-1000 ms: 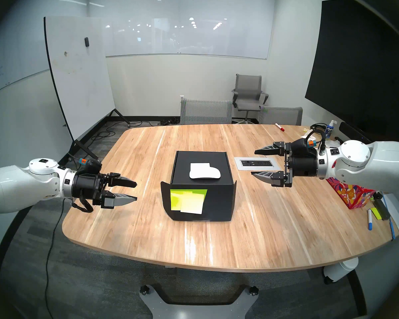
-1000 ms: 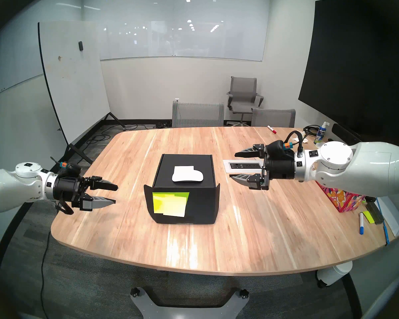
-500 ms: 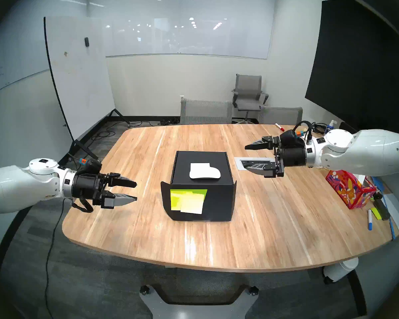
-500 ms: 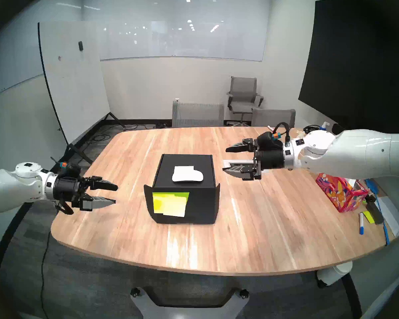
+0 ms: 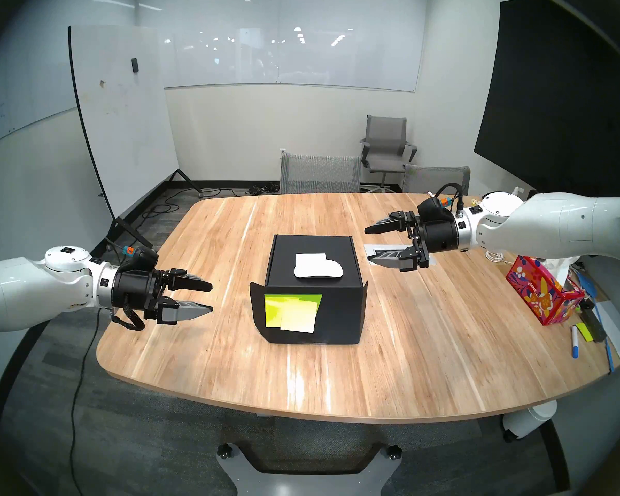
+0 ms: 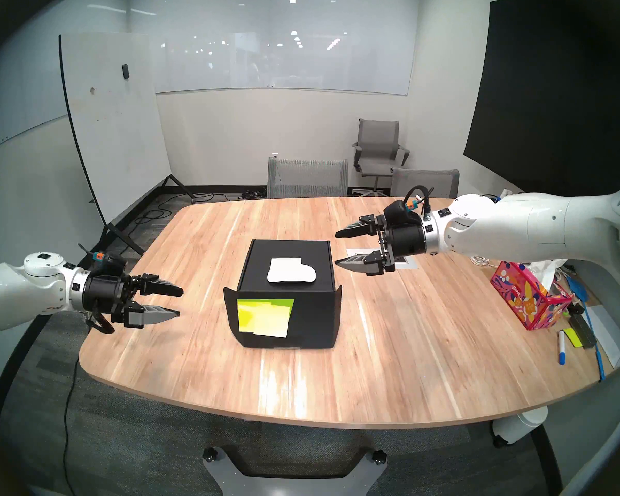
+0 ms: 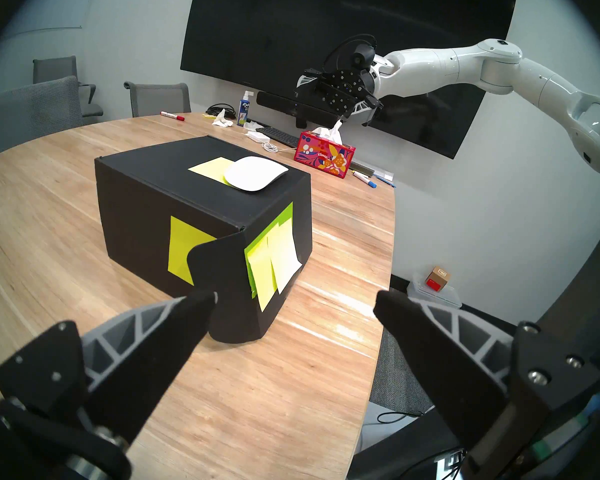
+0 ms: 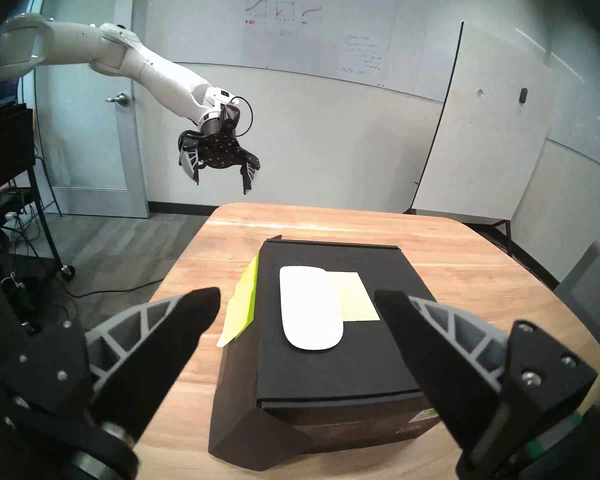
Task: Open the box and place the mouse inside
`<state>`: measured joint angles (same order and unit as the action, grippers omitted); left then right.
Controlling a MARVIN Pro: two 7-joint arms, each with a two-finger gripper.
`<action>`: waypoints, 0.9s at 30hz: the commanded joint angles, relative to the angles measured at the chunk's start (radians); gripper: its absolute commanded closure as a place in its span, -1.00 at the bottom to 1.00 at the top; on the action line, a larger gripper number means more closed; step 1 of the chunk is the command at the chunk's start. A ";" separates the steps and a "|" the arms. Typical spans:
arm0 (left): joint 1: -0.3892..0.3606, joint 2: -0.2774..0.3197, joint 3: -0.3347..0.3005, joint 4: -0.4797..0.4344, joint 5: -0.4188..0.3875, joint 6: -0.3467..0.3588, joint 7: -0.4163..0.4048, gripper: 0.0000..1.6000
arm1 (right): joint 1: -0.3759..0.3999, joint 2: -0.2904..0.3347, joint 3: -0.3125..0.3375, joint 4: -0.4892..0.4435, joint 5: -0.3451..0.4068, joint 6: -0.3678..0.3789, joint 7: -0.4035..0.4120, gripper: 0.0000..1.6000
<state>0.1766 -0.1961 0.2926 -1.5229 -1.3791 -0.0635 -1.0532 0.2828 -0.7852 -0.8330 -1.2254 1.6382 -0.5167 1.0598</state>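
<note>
A closed black cardboard box sits mid-table on the wooden conference table, a white wireless mouse resting on its lid, partly over a pale sticky note. Yellow-green sticky notes cover the box's near face, whose side flaps stand slightly ajar. The left gripper hovers off the box's left side, fingers spread and empty; the right gripper hangs above the table to the box's right, fingers likewise spread, over a recessed power outlet panel. Nothing stands between either gripper and the box. A red patterned tissue box, markers and a spray bottle crowd the table's right edge, well apart from the box.
</note>
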 commanded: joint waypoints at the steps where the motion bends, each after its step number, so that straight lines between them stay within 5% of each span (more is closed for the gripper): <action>1: -0.012 -0.001 -0.011 0.000 -0.003 0.001 0.001 -1.00 | -0.049 -0.077 0.049 0.106 0.075 0.033 0.113 -1.00; 27: -0.013 -0.001 -0.011 0.000 -0.003 0.001 0.001 -1.00 | -0.144 -0.220 0.097 0.333 0.105 0.134 0.205 -1.00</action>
<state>0.1764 -0.1961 0.2928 -1.5229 -1.3791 -0.0635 -1.0532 0.1342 -0.9634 -0.7535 -0.9382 1.7314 -0.3997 1.2476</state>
